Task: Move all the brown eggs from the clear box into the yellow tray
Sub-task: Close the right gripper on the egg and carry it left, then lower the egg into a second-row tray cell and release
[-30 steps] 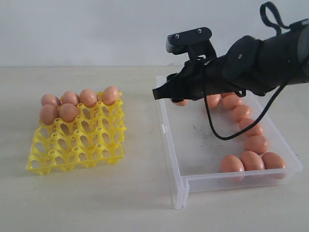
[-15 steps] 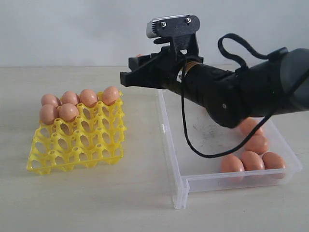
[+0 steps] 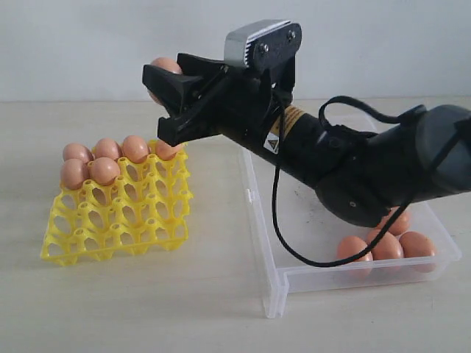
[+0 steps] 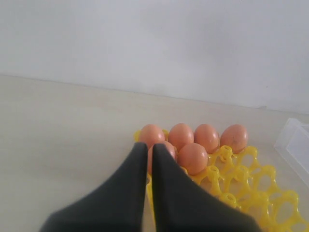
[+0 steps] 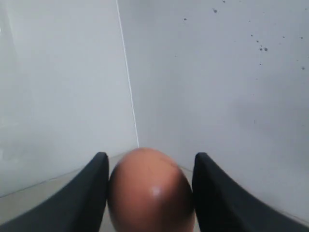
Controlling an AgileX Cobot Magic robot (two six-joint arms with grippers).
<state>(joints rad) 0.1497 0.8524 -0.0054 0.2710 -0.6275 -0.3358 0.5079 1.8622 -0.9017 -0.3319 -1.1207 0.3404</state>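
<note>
My right gripper is shut on a brown egg and hangs in the air above the far right corner of the yellow tray. The right wrist view shows that egg pinched between both black fingers. Several brown eggs fill the tray's far cups. More eggs lie at the near right end of the clear box, partly hidden by the arm. My left gripper is shut and empty, just short of the tray's eggs.
The right arm's dark body and cable stretch across the clear box. A corner of the box shows past the yellow tray in the left wrist view. A pale wall backs the table.
The right arm has risen out of the clear box with the egg and swung left, from over the box to above the tray's far right corner. The left gripper stays shut.
</note>
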